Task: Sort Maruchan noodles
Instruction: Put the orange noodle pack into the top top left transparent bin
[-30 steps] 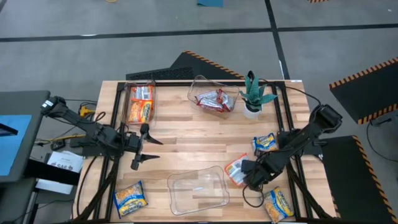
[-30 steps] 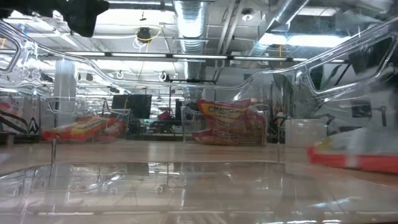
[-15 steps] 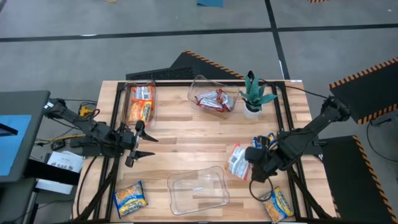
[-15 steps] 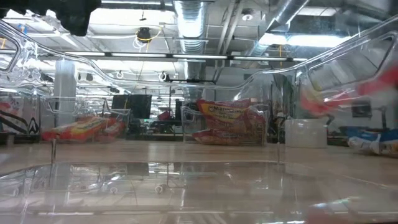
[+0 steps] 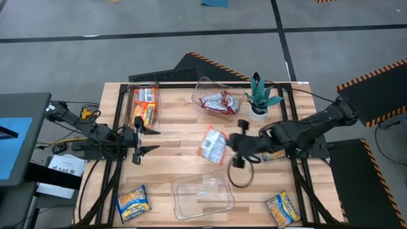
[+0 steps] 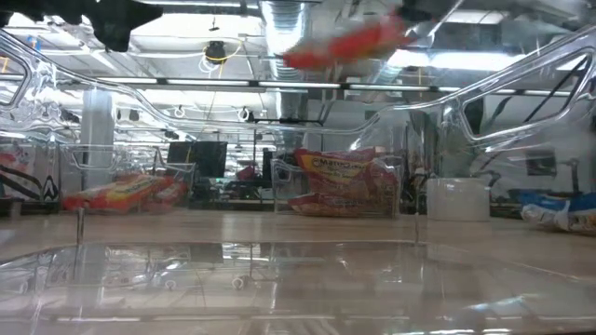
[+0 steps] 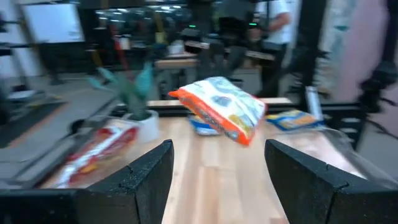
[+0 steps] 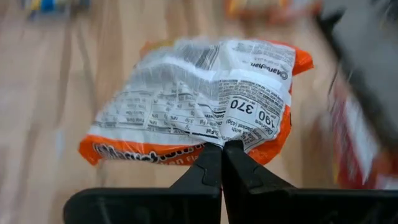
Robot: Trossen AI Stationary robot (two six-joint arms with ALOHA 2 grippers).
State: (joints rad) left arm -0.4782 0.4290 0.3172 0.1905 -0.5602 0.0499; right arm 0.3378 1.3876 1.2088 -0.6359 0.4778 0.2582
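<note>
- Pinching an orange Maruchan noodle packet (image 5: pixel 213 145) by its edge, the right gripper (image 5: pixel 230 144) holds it above mid-table.
- Left gripper (image 5: pixel 141 139) waits released near the table's (image 5: pixel 184 149) left side.

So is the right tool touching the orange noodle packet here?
Touching: the right wrist view shows the right tool shut on the orange noodle packet's edge.

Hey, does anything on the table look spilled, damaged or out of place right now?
Nothing spilled or damaged. The only oddity: an orange noodle packet hangs in mid-air, pinched by its edge in the right gripper. Loose yellow packets still lie outside the bins.
</note>
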